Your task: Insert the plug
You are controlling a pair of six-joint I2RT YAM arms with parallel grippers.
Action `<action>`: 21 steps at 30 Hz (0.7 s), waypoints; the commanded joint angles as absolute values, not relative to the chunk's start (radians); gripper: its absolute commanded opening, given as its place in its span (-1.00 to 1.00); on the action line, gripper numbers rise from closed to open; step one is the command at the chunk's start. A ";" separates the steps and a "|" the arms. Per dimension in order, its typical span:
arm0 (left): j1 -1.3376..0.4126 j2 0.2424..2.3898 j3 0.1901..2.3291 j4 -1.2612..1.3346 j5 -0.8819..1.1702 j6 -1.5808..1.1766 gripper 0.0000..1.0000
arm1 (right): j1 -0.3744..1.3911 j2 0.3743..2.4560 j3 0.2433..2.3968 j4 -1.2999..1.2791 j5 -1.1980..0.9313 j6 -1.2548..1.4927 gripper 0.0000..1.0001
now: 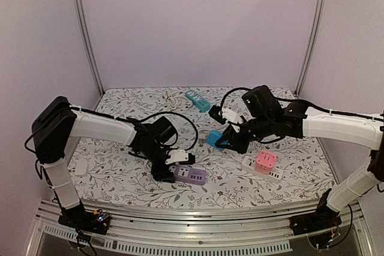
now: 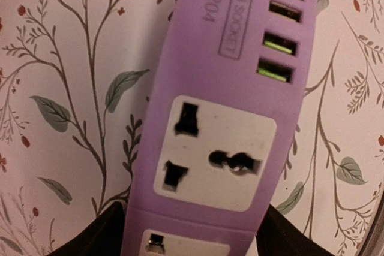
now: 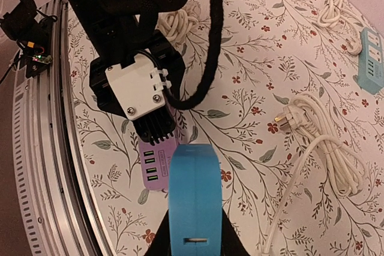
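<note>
— Where's the plug?
— The smooth blue plug block is clamped in the right claw, over the floral counter near the purple power strip.
— Left claw?
— It straddles the strip's end; I cannot tell if it grips. Its wrist view shows the white three-hole socket face.

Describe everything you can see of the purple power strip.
The purple power strip looks like matte plastic and lies flat, face up, on the floral tablecloth. It has four USB ports, marked USB SOCKET S204, and white universal outlets; the fully visible one is empty. The left gripper's fingers flank one end; contact is unclear.
</note>
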State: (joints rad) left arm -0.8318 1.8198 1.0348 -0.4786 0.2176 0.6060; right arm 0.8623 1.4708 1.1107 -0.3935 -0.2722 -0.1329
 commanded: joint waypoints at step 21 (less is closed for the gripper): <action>-1.054 1.844 1.071 -0.408 0.159 0.347 0.78 | 0.842 1.308 1.003 -0.461 -0.258 -0.196 -1.00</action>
